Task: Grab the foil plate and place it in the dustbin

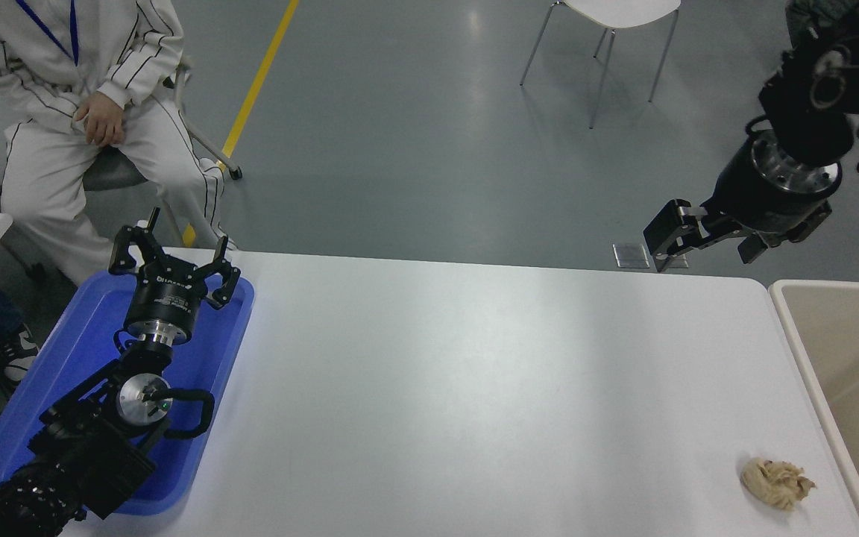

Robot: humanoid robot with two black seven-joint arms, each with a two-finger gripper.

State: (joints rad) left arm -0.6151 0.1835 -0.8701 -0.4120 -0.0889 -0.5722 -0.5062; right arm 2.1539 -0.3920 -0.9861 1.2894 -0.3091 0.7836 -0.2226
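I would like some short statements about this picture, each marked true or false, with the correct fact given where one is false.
1. The right claw is raised above the table's far right corner. True.
2. The right claw holds a foil plate. False: it holds nothing, and no foil plate is in view.
3. A crumpled beige paper wad lies on the white table near the dustbin. True.
4. The left claw is inside the dustbin. False: it is open over the blue tray at the left.
5. A person sits beyond the table's far left corner. True.
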